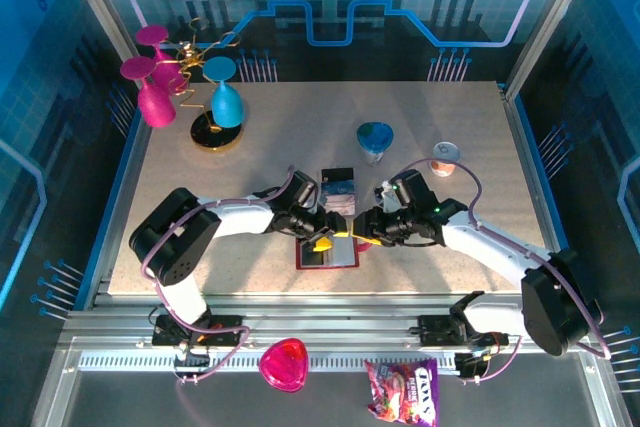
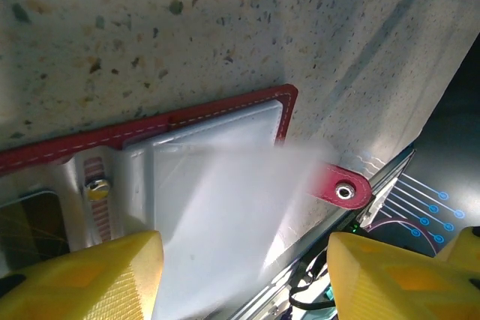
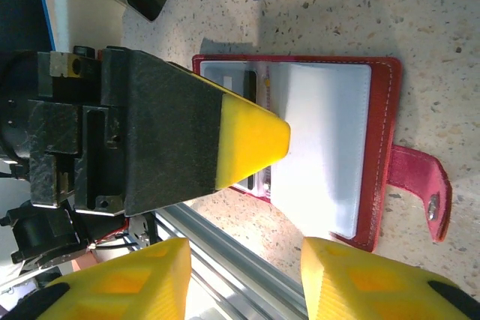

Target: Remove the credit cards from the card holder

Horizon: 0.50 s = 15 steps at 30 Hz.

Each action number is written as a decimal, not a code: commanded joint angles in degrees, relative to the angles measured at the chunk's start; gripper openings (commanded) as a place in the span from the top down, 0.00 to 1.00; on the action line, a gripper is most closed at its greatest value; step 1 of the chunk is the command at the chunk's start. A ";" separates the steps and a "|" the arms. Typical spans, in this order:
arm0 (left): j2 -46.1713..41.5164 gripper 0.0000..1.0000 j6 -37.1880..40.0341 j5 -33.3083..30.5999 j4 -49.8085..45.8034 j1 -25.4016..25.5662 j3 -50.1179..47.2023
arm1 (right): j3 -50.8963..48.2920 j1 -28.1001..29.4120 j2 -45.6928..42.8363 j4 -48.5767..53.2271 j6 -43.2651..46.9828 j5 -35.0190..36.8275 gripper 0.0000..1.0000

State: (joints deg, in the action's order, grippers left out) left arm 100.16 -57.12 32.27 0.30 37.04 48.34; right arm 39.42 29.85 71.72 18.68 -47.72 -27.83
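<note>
Wallet (image 3: 322, 133) lies open, flat on worktop (image 1: 250, 147), near front edge, middle. Snap tab (image 3: 427, 185) sticks out sideways. My left jaws apart, low over clear pocket (image 2: 210, 177), gripping nothing. My right jaws apart too, beside wallet's edge, empty. Clear stand (image 1: 338, 190) just behind wallet.

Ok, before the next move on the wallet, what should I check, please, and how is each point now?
1. The wallet lies open and flat: ok.
2. The snap tab is clear of the pockets: ok.
3. The left gripper is open: ok.
4. The right gripper is open: ok.
5. Room between the grippers: not ok, they are very close over the wallet.
6. Pockets emptied: cannot tell, pale and blurred.
</note>
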 commanded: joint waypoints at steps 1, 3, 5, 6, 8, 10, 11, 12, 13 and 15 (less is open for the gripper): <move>0.91 0.38 -0.71 1.29 0.04 0.57 1.08 | -0.48 -0.75 -1.23 1.54 0.46 0.37 0.57; 0.83 0.38 -0.84 1.22 0.02 0.58 1.06 | -0.31 -0.76 -1.34 1.67 0.44 0.52 0.57; 0.54 0.37 -0.84 1.17 0.06 0.57 1.23 | -0.13 -0.82 -1.61 1.96 0.52 0.68 0.56; 0.39 0.37 -0.88 1.13 0.06 0.57 1.24 | -0.02 -0.76 -1.65 2.05 0.53 0.69 0.56; -0.17 0.37 -0.89 1.15 0.05 0.58 1.33 | -0.03 -0.76 -1.68 2.08 0.54 0.76 0.56; -0.72 0.38 -0.88 1.01 -0.17 0.58 1.33 | 0.07 -0.75 -1.52 1.99 0.55 0.62 0.56; -1.19 0.38 -0.93 0.82 -0.29 0.53 1.27 | 0.13 -0.75 -1.27 1.87 0.45 0.44 0.56; -1.61 0.38 -0.84 0.68 -0.36 0.57 1.14 | 0.17 -0.78 -1.03 1.64 0.40 0.25 0.56; -2.17 0.38 -0.75 0.33 -0.55 0.54 0.97 | 0.22 -0.78 -0.74 1.39 0.29 0.02 0.56; -3.22 0.39 -0.50 -0.35 -1.15 0.48 0.55 | 0.39 -0.59 -0.12 0.85 0.12 -0.37 0.56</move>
State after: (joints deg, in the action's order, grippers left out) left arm 99.61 -57.10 32.36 0.30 37.04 48.51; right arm 39.42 29.82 71.13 19.27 -47.75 -27.44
